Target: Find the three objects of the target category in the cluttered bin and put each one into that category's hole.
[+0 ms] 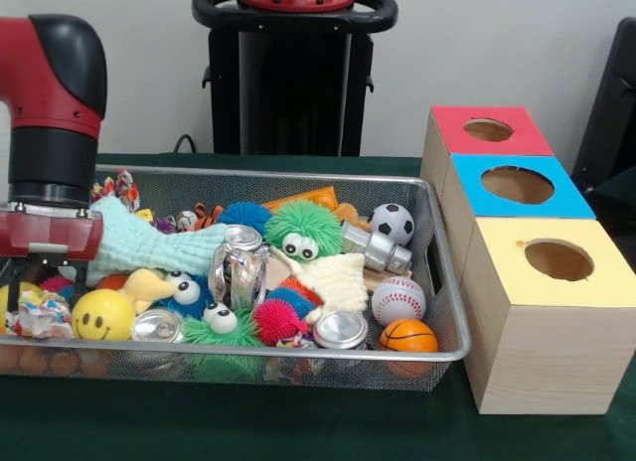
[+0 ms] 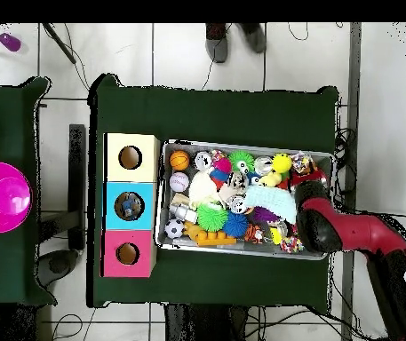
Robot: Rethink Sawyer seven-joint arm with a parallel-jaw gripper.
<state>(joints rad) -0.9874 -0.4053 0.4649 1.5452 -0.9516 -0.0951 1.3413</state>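
The search step is judged under way as the arm [image 1: 50, 113] is held over the bin [image 1: 437, 282]'s left end, the pincer is open, and a clear bottle [image 1: 237, 267] must be reached next.

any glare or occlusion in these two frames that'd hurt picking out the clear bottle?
Front view: the bottle in the bin carries bright specular streaks, and the cans shine too; the arm hides the bin's left end. Overhead view: lighting is flat, toys merge, the arm covers one bin corner.
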